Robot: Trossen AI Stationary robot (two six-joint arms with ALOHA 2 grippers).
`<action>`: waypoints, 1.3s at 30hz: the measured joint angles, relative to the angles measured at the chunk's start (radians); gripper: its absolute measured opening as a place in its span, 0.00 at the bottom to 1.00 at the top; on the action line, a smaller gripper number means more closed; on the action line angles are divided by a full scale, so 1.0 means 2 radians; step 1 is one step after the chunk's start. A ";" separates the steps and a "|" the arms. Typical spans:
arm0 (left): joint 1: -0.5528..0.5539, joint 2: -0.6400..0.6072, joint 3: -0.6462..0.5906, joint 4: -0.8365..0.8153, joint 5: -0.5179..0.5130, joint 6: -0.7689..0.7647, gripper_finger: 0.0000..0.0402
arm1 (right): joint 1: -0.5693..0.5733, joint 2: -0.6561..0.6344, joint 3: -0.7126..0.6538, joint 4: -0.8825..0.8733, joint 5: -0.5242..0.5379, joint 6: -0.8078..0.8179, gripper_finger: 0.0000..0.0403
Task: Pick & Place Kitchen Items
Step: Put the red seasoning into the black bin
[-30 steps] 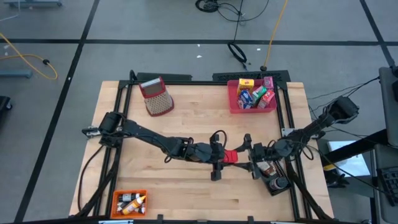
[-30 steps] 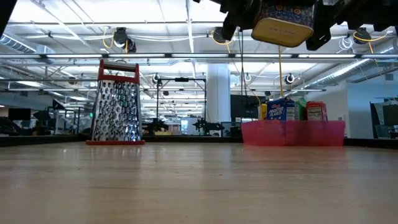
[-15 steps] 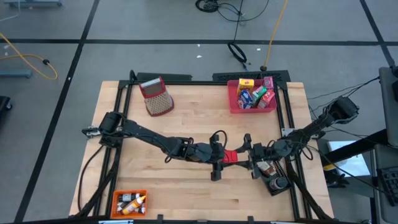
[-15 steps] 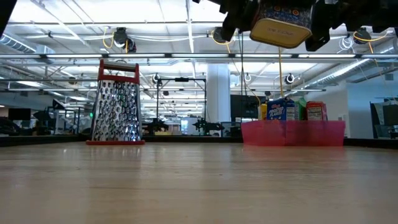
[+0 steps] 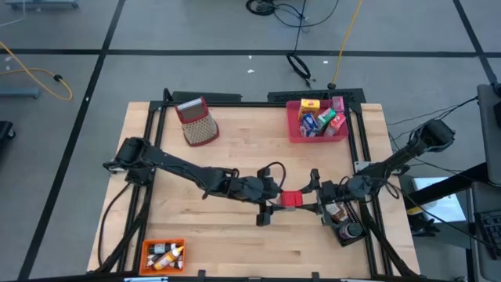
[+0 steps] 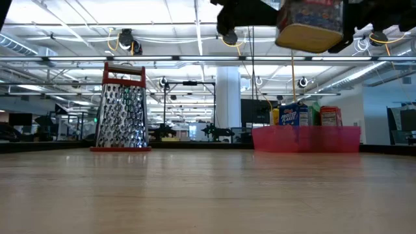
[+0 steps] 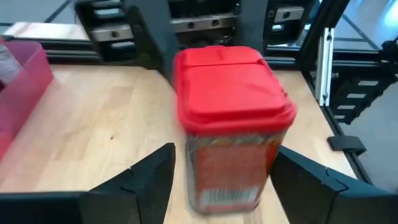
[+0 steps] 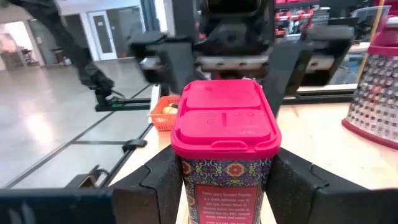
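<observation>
The red-lidded jar (image 5: 292, 199) is held above the table (image 5: 235, 149), near its middle and toward the right side. In the low view the jar (image 6: 311, 26) hangs well clear of the tabletop, with its yellowish base facing down.

The right gripper (image 5: 317, 200) grips the jar. In the right wrist view its two dark fingers (image 8: 163, 180) press against both sides of the jar body (image 8: 225, 163), directly below the lid, so this claw is clenched on the jar.

The left gripper (image 5: 266, 205) is positioned just beside the jar on the opposite side. In the left wrist view its fingers (image 7: 149, 177) are spread apart, one on each side of the jar (image 7: 230, 124), with a visible gap between finger and jar wall. This claw is released.

The pink tray (image 5: 293, 125) sits at the far right corner of the table and holds a yellow box (image 5: 311, 103) and several blue, green and red packets (image 5: 321, 121). The grater (image 5: 197, 122) stands at the far left. The orange tray (image 5: 145, 247) sits at the near left corner with small items inside it. A black tray (image 5: 348, 231) lies at the near right edge, under the right arm.
</observation>
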State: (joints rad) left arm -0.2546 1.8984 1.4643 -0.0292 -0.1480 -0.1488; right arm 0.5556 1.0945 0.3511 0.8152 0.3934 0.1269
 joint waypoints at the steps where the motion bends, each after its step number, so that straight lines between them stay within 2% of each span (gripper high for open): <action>1: 0.000 -0.005 0.000 -0.009 -0.002 -0.002 0.63 | 0.005 -0.010 0.000 -0.010 0.001 -0.001 0.43; 5: -0.001 -0.028 0.000 -0.065 -0.008 -0.006 0.63 | 0.028 -0.062 0.000 -0.083 0.004 0.003 0.43; 9: 0.000 -0.042 0.000 -0.109 -0.011 -0.018 0.63 | 0.059 -0.124 0.000 -0.190 0.043 0.032 0.43; 19: 0.000 -0.043 0.000 -0.115 -0.010 -0.028 0.64 | 0.165 -0.272 0.000 -0.383 0.090 0.119 0.43; 23: 0.000 -0.043 0.000 -0.115 -0.010 -0.028 0.64 | 0.202 -0.307 0.000 -0.470 0.132 0.164 0.43; 29: -0.001 -0.043 0.000 -0.115 -0.010 -0.028 0.64 | 0.247 -0.338 0.000 -0.570 0.130 0.264 0.43; 39: -0.001 -0.043 0.000 -0.115 -0.009 -0.036 0.64 | 0.315 -0.392 0.000 -0.659 0.115 0.376 0.43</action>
State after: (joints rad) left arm -0.2558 1.8122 1.4635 -0.2584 -0.1668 -0.2209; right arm 1.1857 0.3098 0.3511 -0.5035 0.6242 0.8787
